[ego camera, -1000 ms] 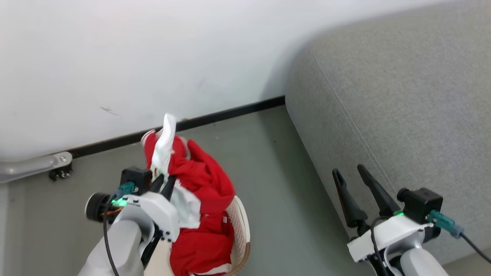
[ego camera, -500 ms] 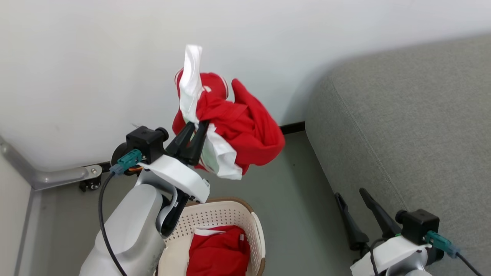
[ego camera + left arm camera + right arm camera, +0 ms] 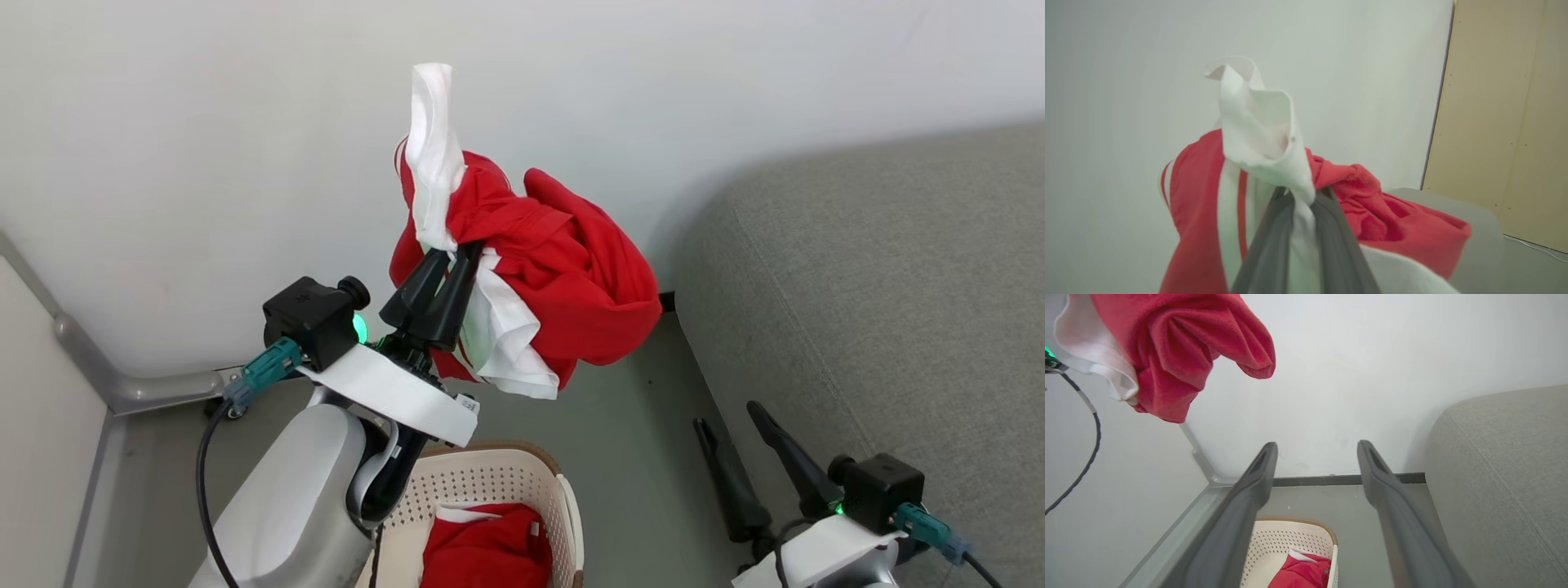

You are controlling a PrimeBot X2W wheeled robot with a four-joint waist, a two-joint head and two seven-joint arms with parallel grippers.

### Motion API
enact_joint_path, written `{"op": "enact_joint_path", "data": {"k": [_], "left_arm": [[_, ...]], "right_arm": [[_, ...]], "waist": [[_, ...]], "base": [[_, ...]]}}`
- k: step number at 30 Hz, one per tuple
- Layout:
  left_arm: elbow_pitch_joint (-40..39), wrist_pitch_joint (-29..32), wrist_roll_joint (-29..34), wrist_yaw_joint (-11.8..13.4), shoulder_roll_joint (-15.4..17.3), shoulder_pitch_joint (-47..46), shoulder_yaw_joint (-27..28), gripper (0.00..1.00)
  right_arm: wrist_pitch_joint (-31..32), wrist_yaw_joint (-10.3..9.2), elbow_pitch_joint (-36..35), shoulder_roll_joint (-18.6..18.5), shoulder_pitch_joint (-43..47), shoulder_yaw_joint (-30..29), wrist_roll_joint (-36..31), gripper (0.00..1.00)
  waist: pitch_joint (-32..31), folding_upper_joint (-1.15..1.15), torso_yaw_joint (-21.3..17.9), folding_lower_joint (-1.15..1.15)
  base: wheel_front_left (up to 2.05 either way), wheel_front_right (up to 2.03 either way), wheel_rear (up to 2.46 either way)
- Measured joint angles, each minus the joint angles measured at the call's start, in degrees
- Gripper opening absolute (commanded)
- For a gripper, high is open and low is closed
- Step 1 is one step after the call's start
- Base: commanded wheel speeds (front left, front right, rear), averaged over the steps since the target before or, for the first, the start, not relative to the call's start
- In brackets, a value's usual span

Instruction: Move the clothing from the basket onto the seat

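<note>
The left gripper (image 3: pixel 457 249), clamped on a crumpled red fabric garment with white panels (image 3: pixel 571 286), holds it aloft, clear of the cream perforated plastic basket (image 3: pixel 563 490) and short of the grey woven sofa seat (image 3: pixel 898 327), while the right gripper (image 3: pixel 727 416) stands spread apart, and the left wrist view adds a beige wall panel (image 3: pixel 1506 122).

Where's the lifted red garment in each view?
Head view: lifted garment upper centre, pinched in the left gripper.
Left wrist view: garment centre to bottom, bunched around the fingers.
Right wrist view: garment in the top left corner.
Shared landmark: the grey seat, at the right in all three.
</note>
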Motion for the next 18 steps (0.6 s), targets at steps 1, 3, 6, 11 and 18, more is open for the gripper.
{"op": "enact_joint_path", "data": {"k": [1,3,6,11,18], "left_arm": [[-1.0,0.0,0.0,0.0,0.0,0.4,0.0,0.00],[-2.7,0.0,-0.2,0.0,0.0,0.9,0.0,0.00],[-5.5,0.0,-0.5,0.0,0.1,1.7,0.1,0.00],[-9.9,0.0,-0.5,0.0,0.1,2.2,1.1,0.00],[-13.1,0.0,-0.5,0.0,0.2,4.4,0.5,0.00]], "right_arm": [[0.0,0.00,-0.6,0.0,0.1,0.3,-0.2,1.00],[0.0,0.00,-1.1,0.0,0.1,0.6,-1.2,1.00],[0.0,0.00,-1.9,0.0,0.2,0.8,-2.5,1.00],[0.0,0.00,-2.5,0.0,1.4,0.4,-3.0,1.00],[0.0,-0.01,-3.5,-0.1,2.5,2.6,-1.2,1.00]], "waist": [[-0.2,0.00,0.1,0.00],[-0.5,0.00,0.3,0.00],[-0.8,0.00,0.6,0.00],[-1.2,0.00,0.9,0.00],[-1.8,0.00,1.1,0.00]], "base": [[0.00,0.00,0.00],[0.00,0.00,0.00],[0.00,0.00,0.00],[0.00,0.00,0.00],[0.00,0.00,0.00]]}}
